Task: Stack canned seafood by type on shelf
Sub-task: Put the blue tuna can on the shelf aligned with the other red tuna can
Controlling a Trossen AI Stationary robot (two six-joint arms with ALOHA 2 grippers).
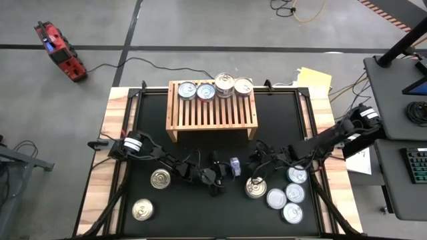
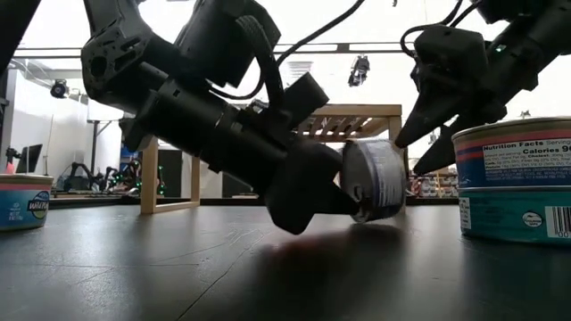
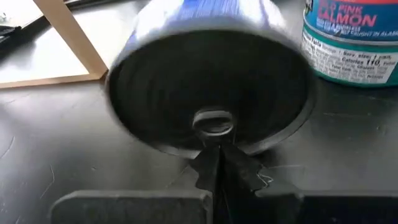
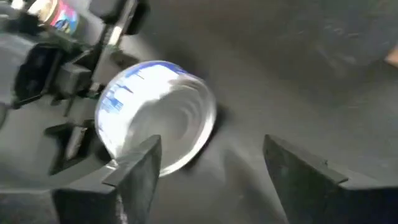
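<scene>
Blue tin [image 2: 375, 181] tipped on edge, its label blurred, pull tab pinched in shut left jaws [image 3: 214, 146], right jaws [image 4: 211, 171] wide just beside, black table [image 1: 200, 213], wooden shelf [image 1: 212, 110] beyond.

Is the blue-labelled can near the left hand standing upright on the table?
No, the blue-labelled can lies tipped on its side against the left hand.

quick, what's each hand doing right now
Left hand: shut, pinching the pull tab of the blue can, which is tipped on its side.
Right hand: open, holding nothing, just beside that can.
</scene>
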